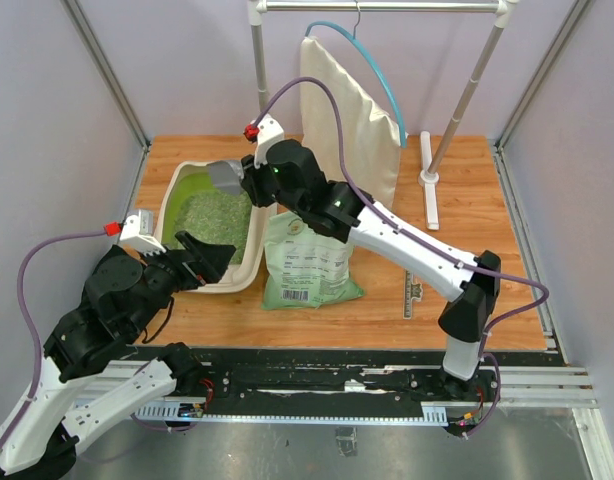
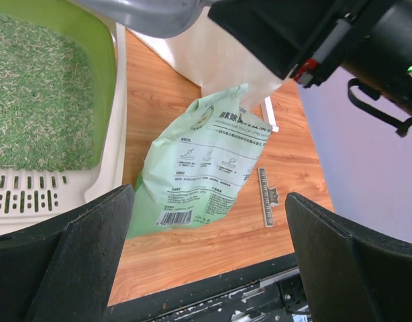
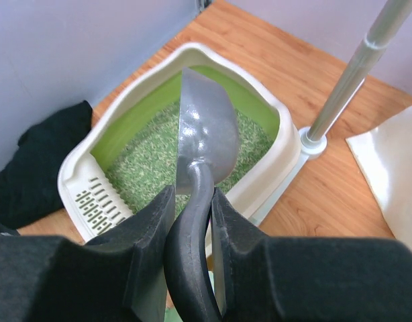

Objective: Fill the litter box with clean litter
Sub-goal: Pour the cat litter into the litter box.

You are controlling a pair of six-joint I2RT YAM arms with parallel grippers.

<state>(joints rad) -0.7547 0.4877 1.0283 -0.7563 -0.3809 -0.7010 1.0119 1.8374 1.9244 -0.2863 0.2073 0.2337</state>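
As the litter box (image 1: 243, 279) already carries a bed of clean litter (image 1: 212, 215) over its floor, I judge the filling to be well advanced. Bare lime-green wall shows above the granules, so perhaps some more scoops are wanted; I cannot decide this from here. The box sits at the left rear of the tabletop (image 1: 467, 200), with the green litter bag (image 1: 309, 262) just beside it on the right.

The right jaws are clamped on the handle of the grey scoop (image 3: 206, 134), which hangs over the box; I see no granules on its bowl. The left jaws stand wide apart, holding nothing, at the near end of the box.

The right wrist view shows me this grip on the handle. The left wrist view gives the barcode and printed face of the bag, and the slotted shelf (image 2: 31, 191) of the box. The top view alone shows both arms together.
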